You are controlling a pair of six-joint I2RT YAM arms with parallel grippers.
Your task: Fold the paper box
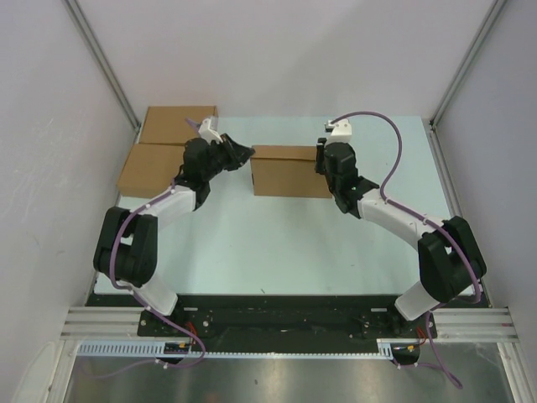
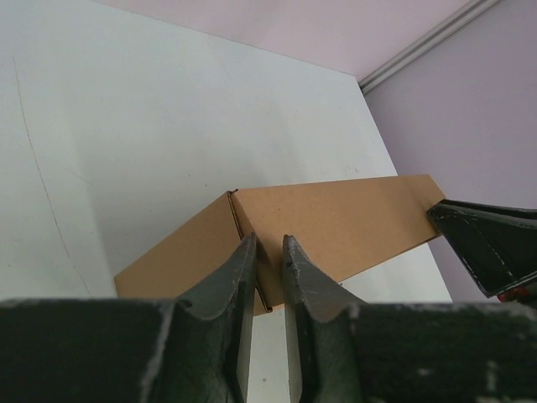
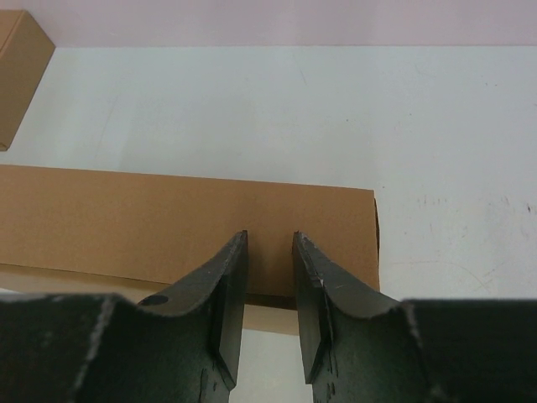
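The paper box is a closed brown cardboard box at the middle of the table, its long side toward the arms. My left gripper is at its left end. In the left wrist view the fingers stand a narrow gap apart with the box's corner edge showing in the gap, and nothing is clamped. My right gripper is at the box's right end. Its tips are slightly apart over the box's broad face, near its right edge, with only cardboard and table showing between them.
Two other flat brown boxes lie at the back left, one behind the other; one of them shows at the top left of the right wrist view. White walls and metal rails close the table's back and sides.
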